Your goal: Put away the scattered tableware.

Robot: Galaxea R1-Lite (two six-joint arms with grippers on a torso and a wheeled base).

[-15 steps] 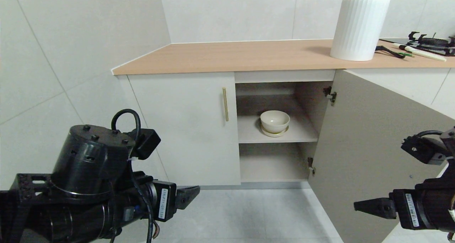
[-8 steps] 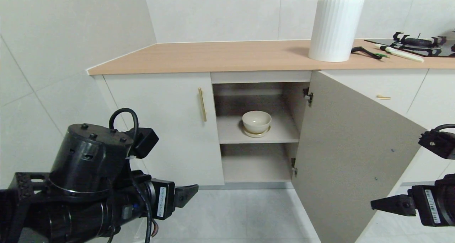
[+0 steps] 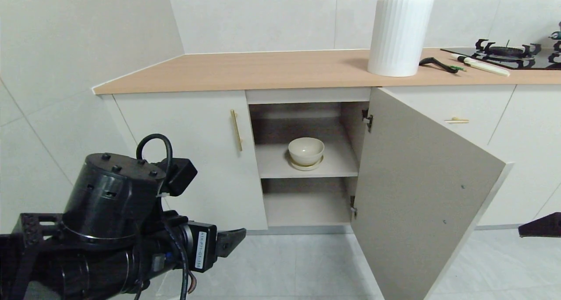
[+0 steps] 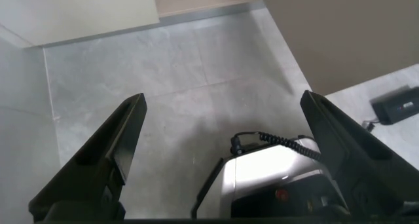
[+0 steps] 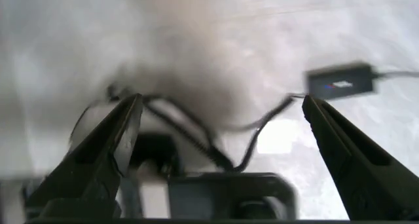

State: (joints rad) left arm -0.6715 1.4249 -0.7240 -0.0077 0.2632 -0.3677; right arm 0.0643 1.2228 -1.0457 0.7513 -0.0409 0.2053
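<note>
Left gripper [image 4: 224, 99] is hanging spread wide and empty, low before the cupboard [image 3: 350, 129]; right gripper [image 5: 221, 99] is hanging equally released, beyond the cupboard's open door [image 3: 420, 190]; bowl [image 3: 306, 149] is sitting on a saucer [image 3: 305, 166] on the cupboard's upper shelf [image 3: 337, 165]

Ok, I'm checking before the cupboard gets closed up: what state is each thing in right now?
Right cupboard door: swung wide open.
Left cupboard door: shut.
Bowl: upright on a saucer, on the upper shelf.
White ribbed canister: upright on the counter.
Left gripper: open, holding nothing.
Right gripper: open, holding nothing.
</note>
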